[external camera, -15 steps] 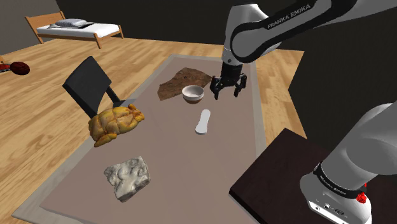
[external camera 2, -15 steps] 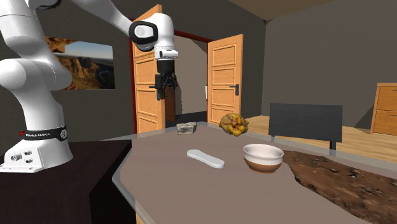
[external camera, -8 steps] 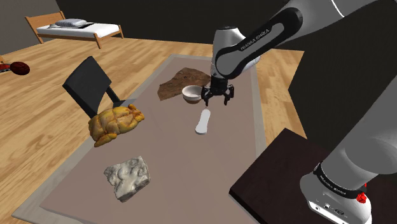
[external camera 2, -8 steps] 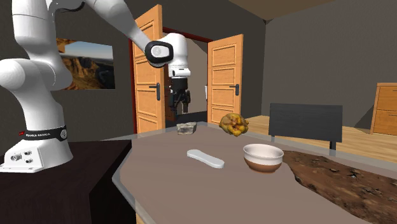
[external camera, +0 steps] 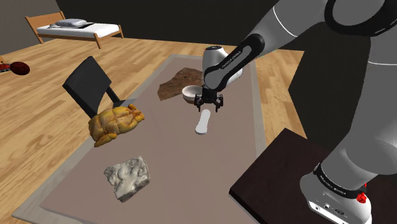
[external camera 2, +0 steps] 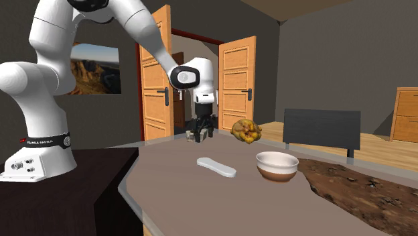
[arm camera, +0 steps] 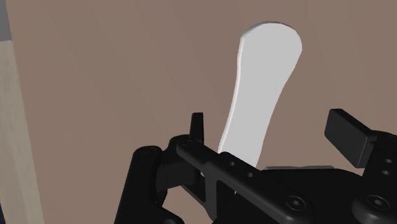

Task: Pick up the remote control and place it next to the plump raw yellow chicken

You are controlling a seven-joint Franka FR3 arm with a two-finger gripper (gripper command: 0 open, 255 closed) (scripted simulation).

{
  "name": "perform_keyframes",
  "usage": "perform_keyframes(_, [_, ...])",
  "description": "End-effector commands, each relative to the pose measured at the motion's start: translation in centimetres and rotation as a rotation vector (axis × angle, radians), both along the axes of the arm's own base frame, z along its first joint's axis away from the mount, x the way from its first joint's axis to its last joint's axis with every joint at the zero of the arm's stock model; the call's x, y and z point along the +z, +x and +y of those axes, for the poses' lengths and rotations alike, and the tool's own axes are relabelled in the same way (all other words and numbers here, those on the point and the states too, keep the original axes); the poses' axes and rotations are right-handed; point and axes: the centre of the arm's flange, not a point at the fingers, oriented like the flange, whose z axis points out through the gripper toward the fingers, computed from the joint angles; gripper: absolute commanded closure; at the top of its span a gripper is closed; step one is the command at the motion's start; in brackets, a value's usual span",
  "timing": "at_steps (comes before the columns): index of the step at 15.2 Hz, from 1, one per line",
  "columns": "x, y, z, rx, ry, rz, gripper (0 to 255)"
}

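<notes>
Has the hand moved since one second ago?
Yes. In the shoulder view the hand went down and left, from beside the bowl to just above the remote.

White remote (external camera: 203, 121), mottled yellow-brown chicken (external camera: 114, 122), white bowl (external camera 2: 277, 164) with brown base, black gripper (external camera: 208, 109), grey-brown worktop (external camera: 178, 159), pale grey rock (external camera: 127, 177).

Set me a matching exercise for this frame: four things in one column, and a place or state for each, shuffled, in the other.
1. remote
2. chicken
3. bowl
4. gripper

A. open, over the remote
B. by the brown mat
C. beside the dark chair
D. white, flat on the table

Pairs: 1-D, 2-C, 3-B, 4-A
</notes>
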Motion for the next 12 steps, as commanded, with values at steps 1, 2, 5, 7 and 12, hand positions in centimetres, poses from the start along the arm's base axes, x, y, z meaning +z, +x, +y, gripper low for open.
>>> perform_keyframes(1, [-2.2,1.4,-0.6,-0.039,-0.001,0.003,0])
perform_keyframes(2, [-3.3,2.1,-0.9,-0.058,-0.002,0.005,0])
perform_keyframes(5, [-6.6,4.3,-1.7,-0.115,-0.003,0.010,0])
perform_keyframes(7, [-8.0,4.9,-2.0,-0.132,-0.003,0.012,0])
perform_keyframes(12, [-10.7,4.9,-2.0,-0.132,-0.003,0.012,0])
